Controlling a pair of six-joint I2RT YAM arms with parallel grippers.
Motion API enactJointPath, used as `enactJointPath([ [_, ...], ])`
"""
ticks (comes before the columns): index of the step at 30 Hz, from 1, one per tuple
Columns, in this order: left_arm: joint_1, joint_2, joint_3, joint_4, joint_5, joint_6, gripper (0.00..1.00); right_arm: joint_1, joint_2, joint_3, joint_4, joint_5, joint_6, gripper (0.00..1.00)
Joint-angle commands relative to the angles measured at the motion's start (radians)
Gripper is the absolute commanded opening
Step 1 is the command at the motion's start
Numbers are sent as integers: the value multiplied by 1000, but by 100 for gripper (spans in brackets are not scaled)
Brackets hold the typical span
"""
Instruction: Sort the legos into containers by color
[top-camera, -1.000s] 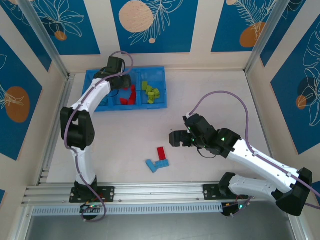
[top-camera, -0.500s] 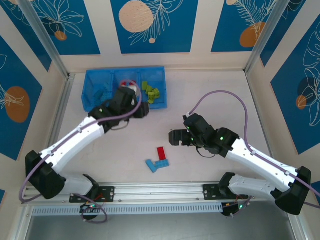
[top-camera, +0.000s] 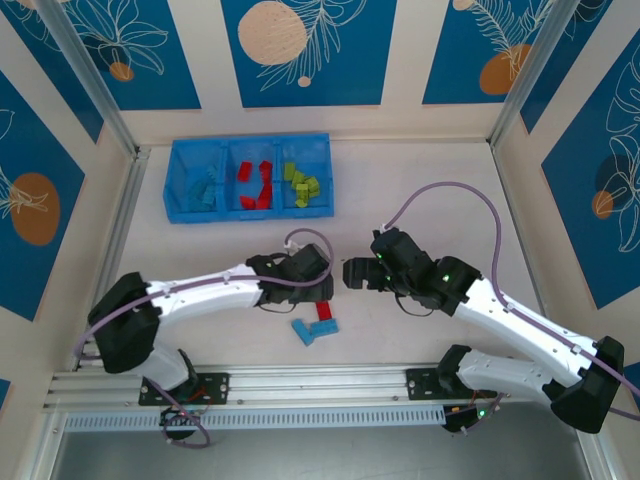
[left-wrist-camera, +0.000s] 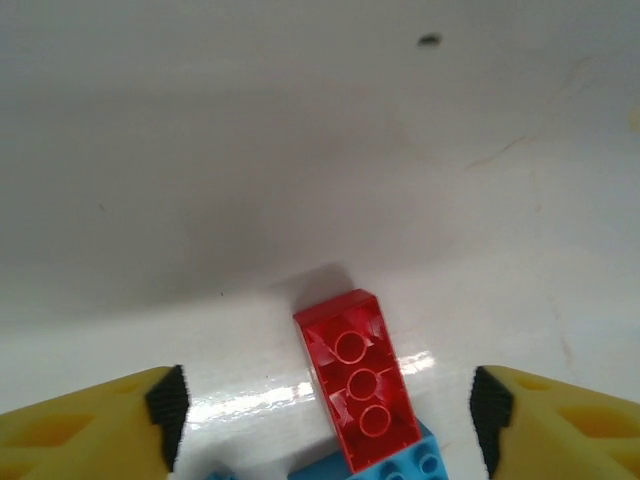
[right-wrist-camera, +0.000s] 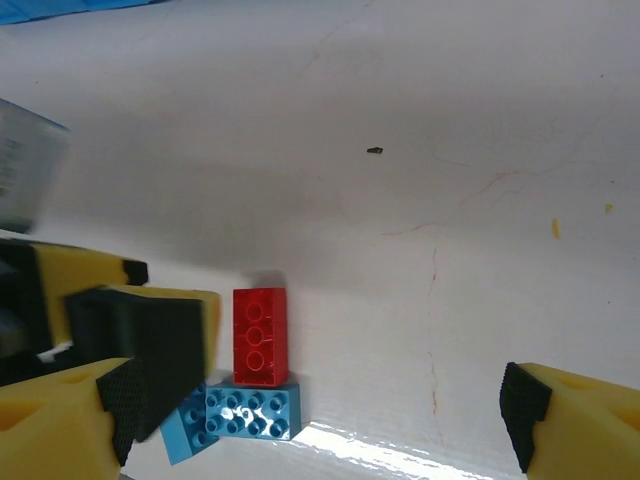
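A red lego (top-camera: 325, 313) lies upside down on the table, touching one of two light blue legos (top-camera: 308, 329). My left gripper (top-camera: 323, 296) hovers just over it, open. In the left wrist view the red lego (left-wrist-camera: 360, 390) sits between the spread black pads (left-wrist-camera: 167, 412), touching neither. A light blue lego (left-wrist-camera: 425, 465) pokes out below it. My right gripper (top-camera: 352, 274) is open, a little to the right. Its wrist view shows the red lego (right-wrist-camera: 260, 337), the blue legos (right-wrist-camera: 250, 412) and the left gripper's finger (right-wrist-camera: 150, 345). The containers form one blue tray (top-camera: 250, 214).
The tray stands at the back left. Its left compartment holds light blue legos (top-camera: 205, 190), the middle one red legos (top-camera: 255, 185), the right one green legos (top-camera: 302, 183). An aluminium rail (top-camera: 320, 380) runs along the near edge. Bare table lies right of the tray.
My left arm has swung from the tray's middle compartment down to the table centre above the red lego, and its jaws have opened wider. The right arm has barely moved.
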Motion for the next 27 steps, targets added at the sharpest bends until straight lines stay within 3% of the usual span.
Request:
enactJointPath([
  [1, -21, 75, -6, 31, 56, -35, 83, -8, -18, -15, -13, 27, 20, 94],
  [4, -32, 130, 5, 70, 69, -5, 91, -13, -19, -23, -3, 25, 19, 94],
  [7, -33, 194, 31, 82, 102, 20, 92, -16, -19, -23, -4, 21, 19, 94],
  [13, -46, 246, 37, 47, 120, 25, 61, -21, -36, -35, -24, 24, 26, 94],
  [19, -46, 199, -16, 16, 106, 25, 38, -24, -56, -60, -15, 17, 39, 94],
  [23, -46, 148, -34, 3, 89, 33, 27, -25, -56, -55, -15, 14, 39, 94],
  [27, -35, 87, -25, -24, 38, 68, 24, -25, -61, -51, -16, 7, 40, 94],
])
